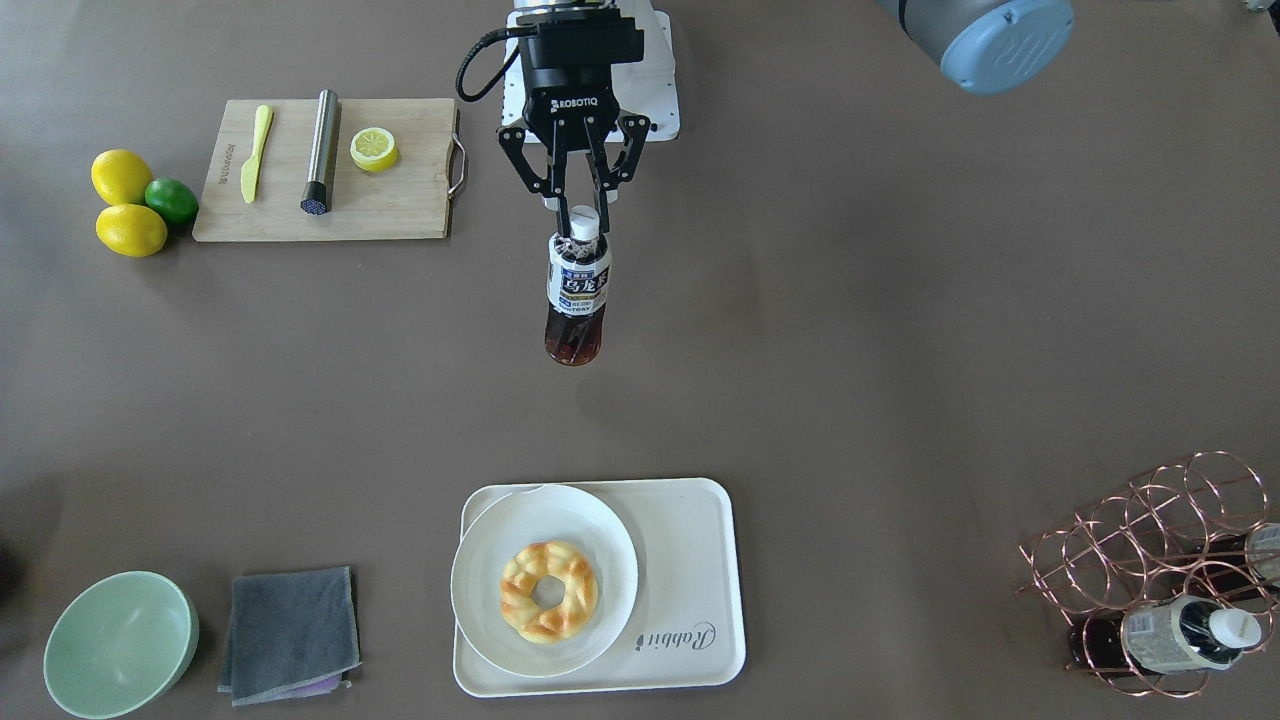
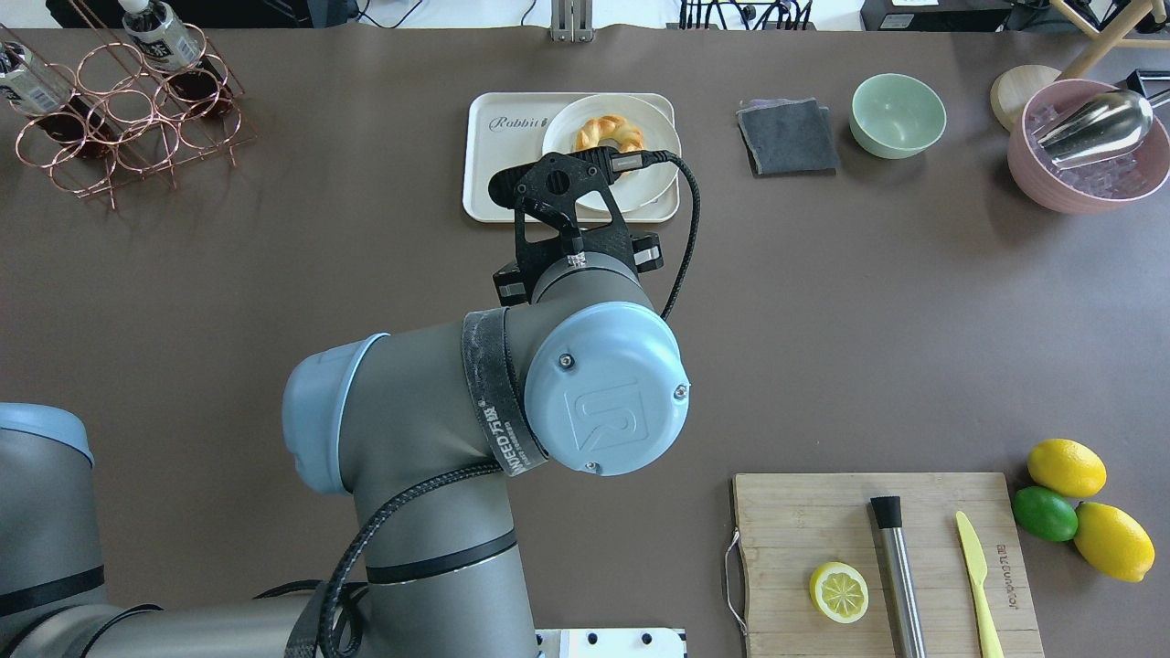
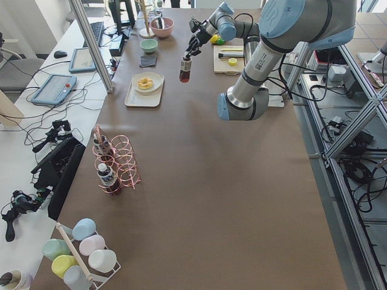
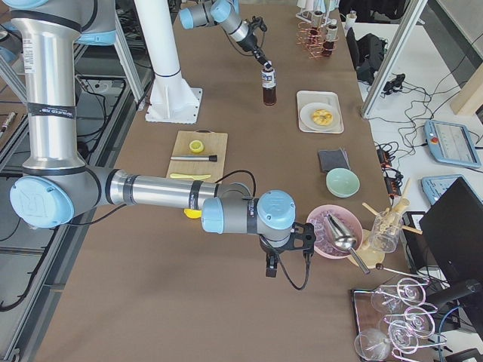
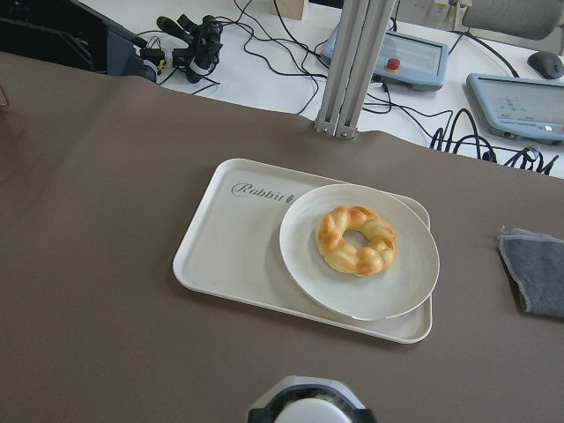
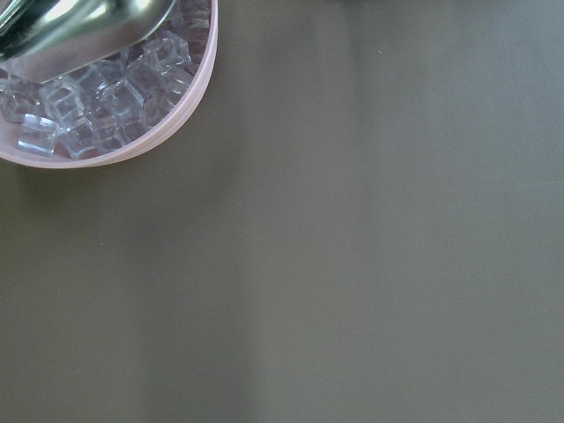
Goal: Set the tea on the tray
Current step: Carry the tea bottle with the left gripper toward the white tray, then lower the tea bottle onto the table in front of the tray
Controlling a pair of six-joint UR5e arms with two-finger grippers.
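The left pincer (image 1: 580, 225) points down over the middle of the counter (image 1: 900, 350), its fingers (image 1: 560, 205) closed in on the white cap of the tea bottle (image 1: 577, 295). The outer links are spread wide, but the tips meet at the cap and neck. The bottle hangs below the pincer, label facing up toward the front-facing camera and dark liquid at its lower end. In the side view the bottle (image 3: 185, 67) is clearly off the counter, held in the air.

The tray (image 1: 690, 560) lies flat well apart from the bottle, on the operators' side of the counter. A round white plate (image 1: 490, 570) with a ring-shaped pastry (image 1: 548, 590) takes up one half of the tray and overhangs its rim; the half with the word "Rabbit" is bare. In the left wrist view the tray (image 5: 229, 247) lies ahead, and the bottle cap (image 5: 308, 410) shows at the bottom edge.

The right pincer (image 4: 270, 265) hangs over the counter just beside a pink bowl (image 4: 332, 230) of ice cubes. I cannot tell whether its fingers are apart or together.
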